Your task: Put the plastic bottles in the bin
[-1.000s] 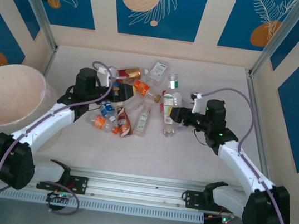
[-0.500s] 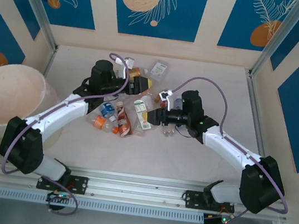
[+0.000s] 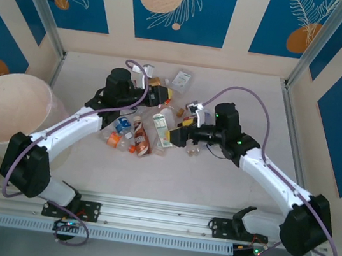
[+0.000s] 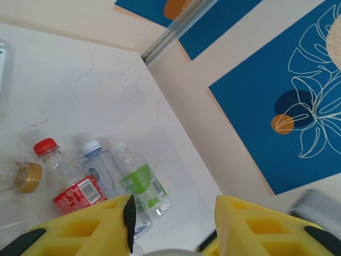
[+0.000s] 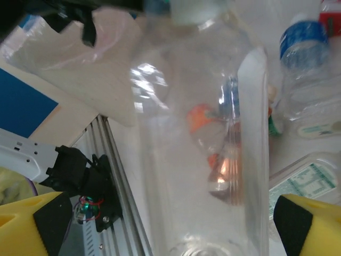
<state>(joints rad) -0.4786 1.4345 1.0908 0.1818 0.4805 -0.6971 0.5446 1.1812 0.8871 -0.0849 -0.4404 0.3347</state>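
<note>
Several plastic bottles (image 3: pixel 136 137) lie in a heap mid-table. The bin (image 3: pixel 6 110), a big pale bucket, stands at the far left. My left gripper (image 3: pixel 157 92) is at the back of the heap, its jaws drawn in narrow on something pale and rounded (image 3: pixel 159 82). In the left wrist view a pale rounded edge (image 4: pixel 165 253) shows low between the fingers of the left gripper (image 4: pixel 173 213). My right gripper (image 3: pixel 180 129) stands wide open beside a green-labelled bottle (image 3: pixel 163 131). In the right wrist view a large clear bottle (image 5: pixel 202 160) lies between the spread fingers of the right gripper (image 5: pixel 170 224).
Past the left fingers lie a red-capped bottle (image 4: pixel 66 178), a blue-capped one (image 4: pixel 101 168) and a green-labelled one (image 4: pixel 141 184) near the right wall. A flat clear packet (image 3: pixel 181 78) lies at the back. The metal rail (image 3: pixel 158 213) runs along the near edge.
The left arm swung right to the back of the heap and its jaws closed in. The right arm carried the green-labelled bottle left to mid-table, then opened.
</note>
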